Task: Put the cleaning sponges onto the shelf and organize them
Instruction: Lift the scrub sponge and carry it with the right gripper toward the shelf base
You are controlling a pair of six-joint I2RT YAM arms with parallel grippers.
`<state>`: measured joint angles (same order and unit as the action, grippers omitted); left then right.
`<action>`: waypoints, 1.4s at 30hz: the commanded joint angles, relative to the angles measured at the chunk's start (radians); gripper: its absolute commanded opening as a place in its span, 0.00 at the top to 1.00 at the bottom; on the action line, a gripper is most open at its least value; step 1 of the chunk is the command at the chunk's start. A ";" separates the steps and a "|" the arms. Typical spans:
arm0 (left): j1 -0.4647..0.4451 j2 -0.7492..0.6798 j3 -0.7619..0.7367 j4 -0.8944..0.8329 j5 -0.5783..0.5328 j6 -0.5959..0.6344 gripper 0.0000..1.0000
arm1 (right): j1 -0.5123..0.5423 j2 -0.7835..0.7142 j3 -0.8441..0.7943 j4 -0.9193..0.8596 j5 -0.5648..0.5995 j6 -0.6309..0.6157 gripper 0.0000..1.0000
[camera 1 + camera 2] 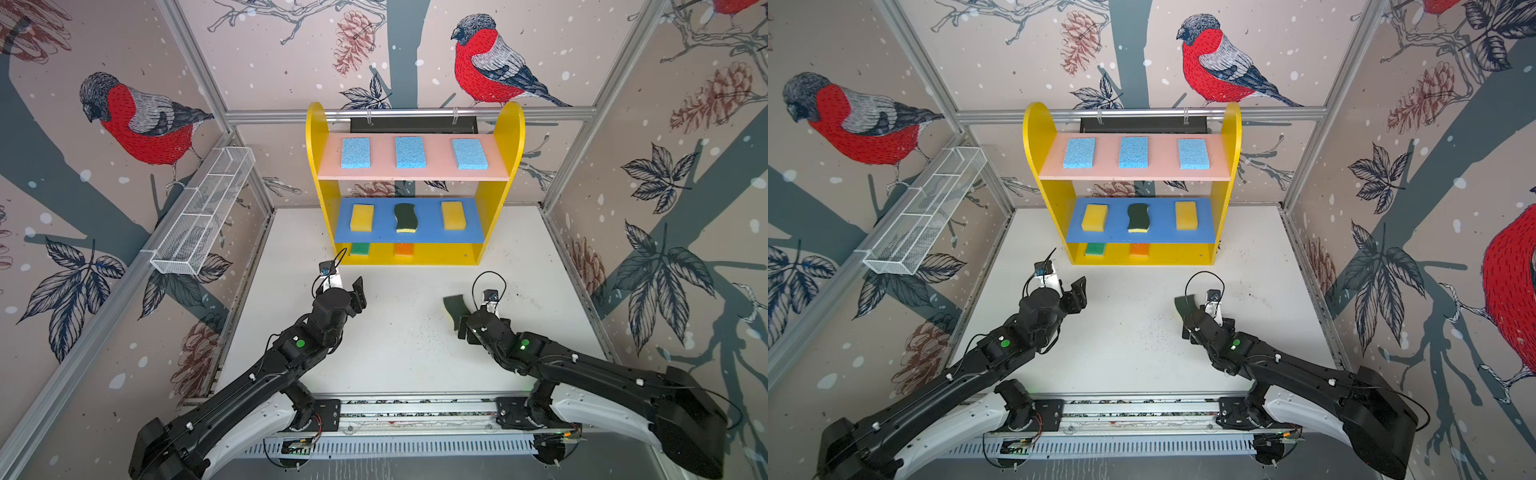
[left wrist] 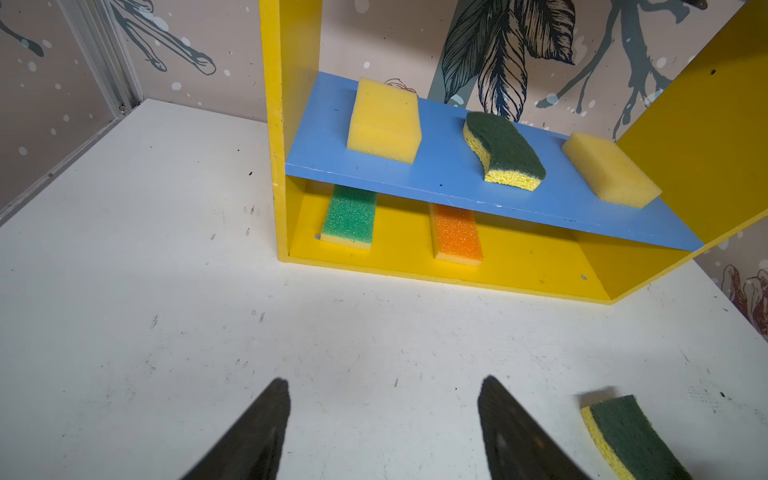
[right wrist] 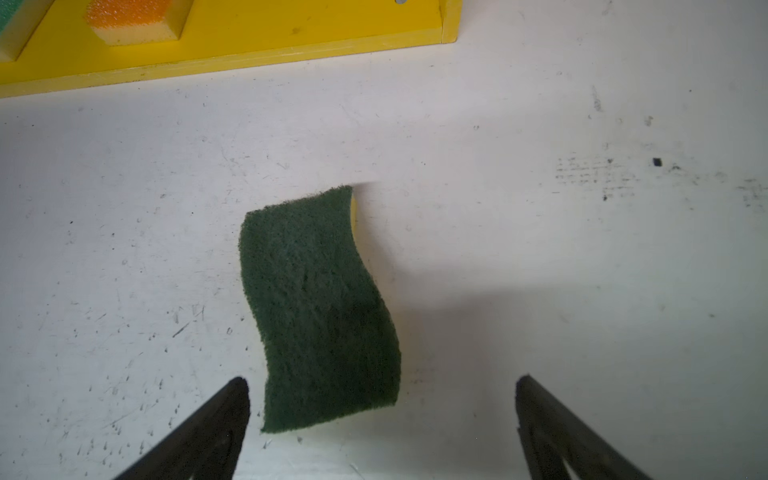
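The shelf stands at the back of the table. Its pink top board carries three light-blue sponges. On its blue middle board lie two yellow blocks with a wavy dark-green scourer between them. A green-topped sponge and an orange-topped sponge sit on the yellow bottom. A second wavy scourer is at the white table, green side up. My right gripper is open around its near end without touching it. My left gripper is open over bare table.
A long white wire-mesh basket hangs on the left wall rail. Patterned walls close in the left, right and back sides. The arms' mounting rail runs along the table's front edge.
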<state>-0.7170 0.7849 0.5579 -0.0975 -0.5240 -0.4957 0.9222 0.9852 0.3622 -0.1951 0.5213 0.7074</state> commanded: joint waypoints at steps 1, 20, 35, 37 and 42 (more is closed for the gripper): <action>0.000 -0.024 0.000 -0.029 -0.019 -0.019 0.27 | 0.000 -0.006 -0.014 0.075 -0.011 -0.039 0.00; 0.000 -0.070 -0.004 -0.065 -0.011 -0.065 0.25 | 0.016 0.121 -0.010 0.150 -0.113 -0.036 0.00; -0.001 -0.165 -0.028 -0.116 -0.021 -0.076 0.25 | 0.051 0.293 0.059 0.174 -0.055 -0.002 0.01; 0.001 -0.173 -0.035 -0.116 -0.019 -0.078 0.25 | 0.054 0.315 0.072 0.164 -0.043 0.008 0.03; 0.001 -0.179 -0.047 -0.119 -0.016 -0.083 0.25 | 0.079 0.372 0.110 0.141 -0.023 0.022 0.07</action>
<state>-0.7170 0.6086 0.5152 -0.2138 -0.5266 -0.5728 0.9882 1.3369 0.4541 -0.0360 0.4591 0.7071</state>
